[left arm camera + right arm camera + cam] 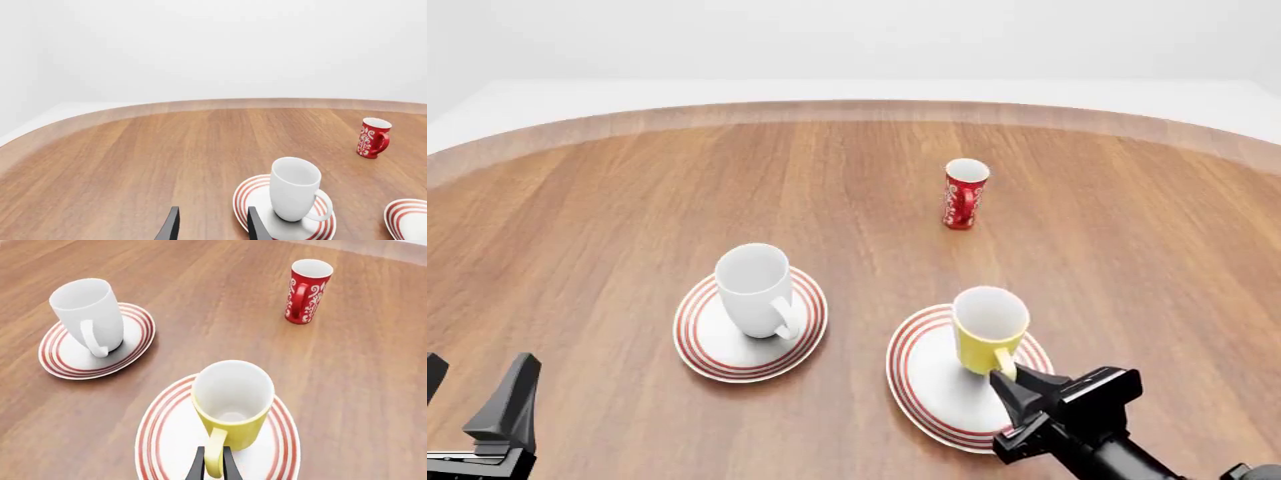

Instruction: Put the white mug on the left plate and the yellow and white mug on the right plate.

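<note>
The white mug (754, 288) stands upright on the left plate (711, 345), handle toward me; it also shows in the left wrist view (293, 187). The yellow and white mug (989, 330) stands upright on the right plate (924, 385). My right gripper (1021, 385) is at the mug's near side. In the right wrist view its fingers (196, 469) sit tight on both sides of the yellow handle (213, 452). My left gripper (474, 388) is open and empty at the near left, well back from the left plate (313, 227).
A slim red cup (964, 195) with white markings stands upright farther back, right of centre, apart from both plates. The wooden table's curved far edge (854, 105) runs behind it.
</note>
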Controlling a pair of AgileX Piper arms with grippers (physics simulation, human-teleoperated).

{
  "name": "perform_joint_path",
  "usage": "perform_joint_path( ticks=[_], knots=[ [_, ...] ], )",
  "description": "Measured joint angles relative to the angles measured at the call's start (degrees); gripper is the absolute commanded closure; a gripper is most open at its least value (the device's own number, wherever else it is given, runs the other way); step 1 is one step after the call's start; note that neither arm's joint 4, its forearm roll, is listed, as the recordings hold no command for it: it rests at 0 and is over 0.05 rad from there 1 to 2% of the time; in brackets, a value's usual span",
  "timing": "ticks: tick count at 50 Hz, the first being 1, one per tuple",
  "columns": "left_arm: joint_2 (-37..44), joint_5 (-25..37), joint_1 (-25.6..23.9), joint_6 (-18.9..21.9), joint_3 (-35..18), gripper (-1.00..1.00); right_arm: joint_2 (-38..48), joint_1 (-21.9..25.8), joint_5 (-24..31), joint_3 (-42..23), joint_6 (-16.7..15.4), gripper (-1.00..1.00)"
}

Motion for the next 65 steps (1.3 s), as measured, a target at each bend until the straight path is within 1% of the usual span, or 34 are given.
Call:
perform_joint_path(
  ticks=[5, 6, 25, 40, 47, 65],
  knots=[
    [0.0, 0.0, 0.0, 0.0, 0.0, -1.00, 0.3, 0.0, 0.0, 0.0, 0.1, 1.00],
    [0.0, 0.0, 0.0, 0.0, 0.0, -1.00, 0.3, 0.0, 0.0, 0.0, 0.1, -1.00],
    [0.0, 0.0, 0.0, 0.0, 0.0, -1.00, 0.5, -0.2, 0.2, 0.0, 1.1, -1.00],
    [0.0, 0.0, 0.0, 0.0, 0.0, -1.00, -3.6, -0.2, 4.2, 0.0, 1.2, -1.00],
    [0.0, 0.0, 0.0, 0.0, 0.0, -1.00, -9.0, -0.2, 9.4, 0.0, 1.2, -1.00],
    [0.0, 0.0, 0.0, 0.0, 0.0, -1.00, -32.4, -1.0, 31.9, 0.0, 0.7, -1.00]
  ],
)
